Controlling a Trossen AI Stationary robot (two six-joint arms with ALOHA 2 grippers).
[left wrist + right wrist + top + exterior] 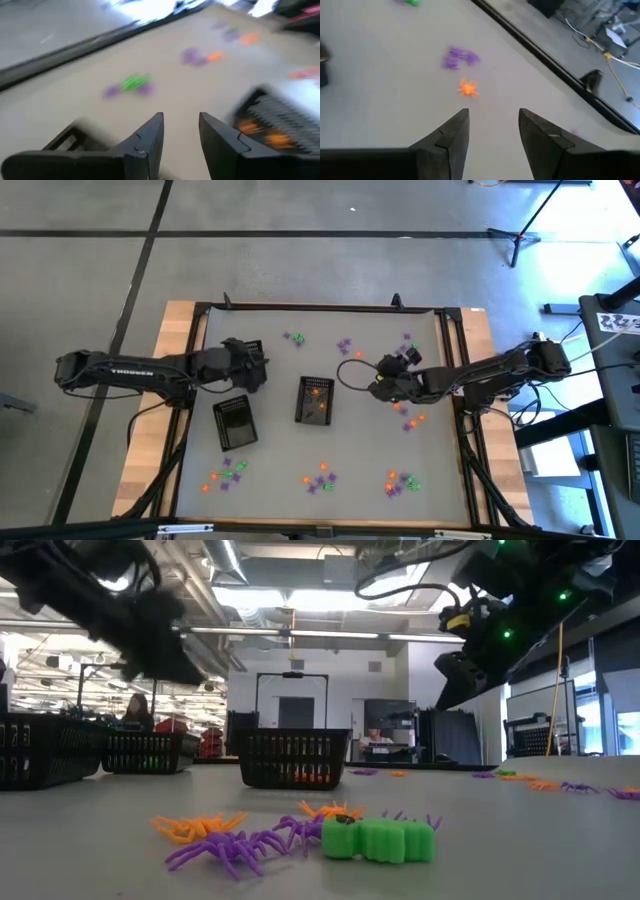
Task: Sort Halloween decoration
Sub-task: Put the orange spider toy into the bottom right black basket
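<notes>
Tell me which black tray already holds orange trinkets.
The middle tray, between the two arms: orange pieces lie inside it. The tray below the left gripper looks empty, and the third sits hidden under that gripper.

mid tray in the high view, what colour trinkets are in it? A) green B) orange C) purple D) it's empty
B: in the high view the middle tray holds orange trinkets, and the low view shows orange through its mesh wall too.
</notes>
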